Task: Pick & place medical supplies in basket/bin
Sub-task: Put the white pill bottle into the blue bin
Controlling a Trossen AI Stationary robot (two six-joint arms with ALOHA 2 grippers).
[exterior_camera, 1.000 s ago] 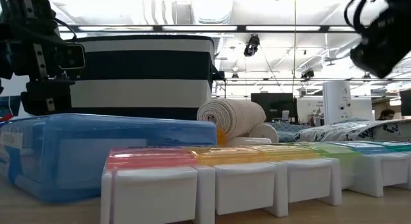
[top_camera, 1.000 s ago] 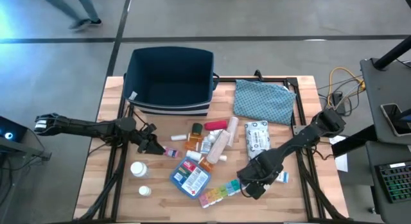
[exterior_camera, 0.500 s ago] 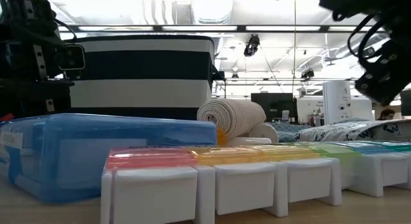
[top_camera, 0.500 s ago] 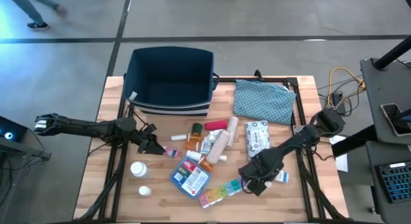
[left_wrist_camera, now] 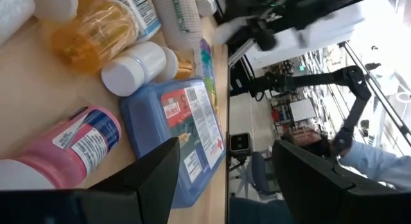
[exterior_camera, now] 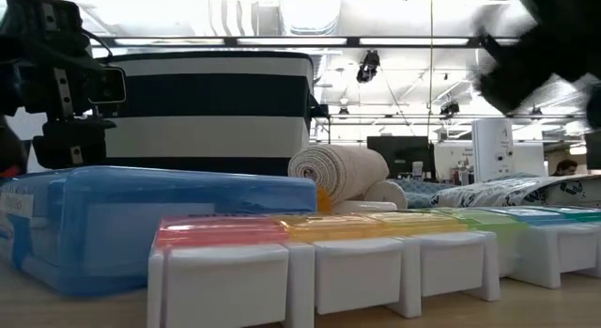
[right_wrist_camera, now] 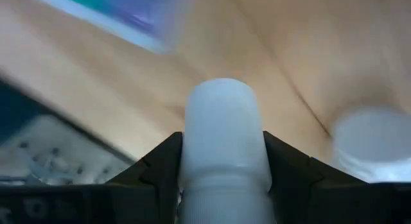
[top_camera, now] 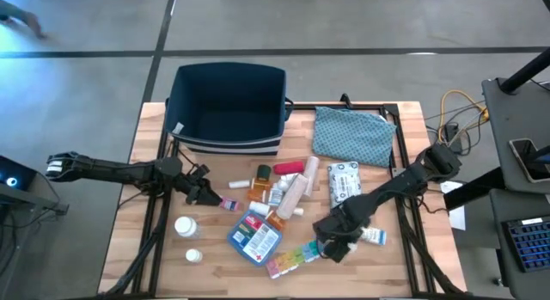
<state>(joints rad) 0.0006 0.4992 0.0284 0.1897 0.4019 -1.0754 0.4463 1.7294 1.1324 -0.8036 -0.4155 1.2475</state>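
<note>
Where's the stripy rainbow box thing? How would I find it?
Look at the wooden table, at the edge farthest from the big dark navy bin. Beside the flat blue first-aid case, by the right gripper, lies the long pill organizer. It alone is a row of little compartments coloured pink, yellow, green and blue.

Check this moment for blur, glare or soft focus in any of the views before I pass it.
Low view: the rainbow pill organizer sits soft-edged close to the lens, a dark arm smears at upper right, ceiling lights glare. Right wrist view: a white bottle between the fingers is soft, the table streaked. Left wrist view: bright glare at upper right. High view: evenly lit, sharp.
</note>
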